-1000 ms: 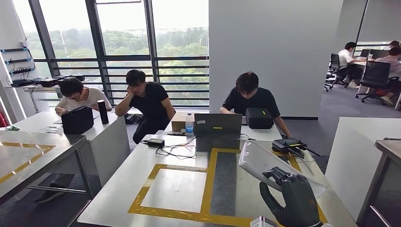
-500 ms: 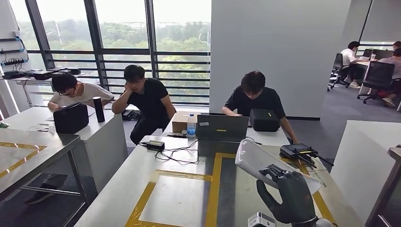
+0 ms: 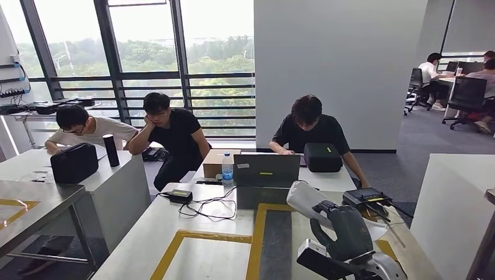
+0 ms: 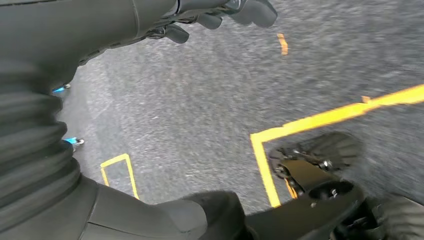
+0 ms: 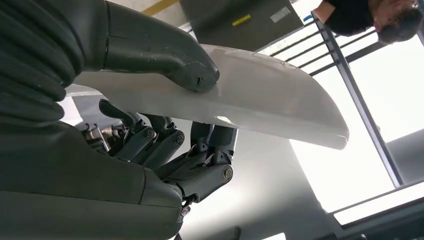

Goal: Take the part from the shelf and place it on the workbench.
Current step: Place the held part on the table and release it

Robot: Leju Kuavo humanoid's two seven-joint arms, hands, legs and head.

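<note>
The part (image 3: 304, 199) is a long, curved white plastic panel. My right hand (image 3: 345, 232) grips it above the right side of the workbench (image 3: 175, 219), a white table marked with yellow tape rectangles. In the right wrist view the thumb (image 5: 165, 55) presses on one face of the part (image 5: 250, 100) and the dark fingers (image 5: 200, 150) curl under the other face. My left hand (image 4: 220, 17) hangs over grey floor with yellow tape lines, its fingers loosely apart and holding nothing.
At the workbench's far end stand a grey laptop (image 3: 265, 170), a water bottle (image 3: 227, 169), a black adapter with cables (image 3: 180, 195) and a black device (image 3: 366, 197). Three people sit behind it. A steel table (image 3: 29, 204) stands left, a white table (image 3: 461, 192) right.
The camera has moved nearer the workbench and the whole scene has shifted. My right hand, still gripping the part, now shows more of its wrist and sits higher in the picture.
</note>
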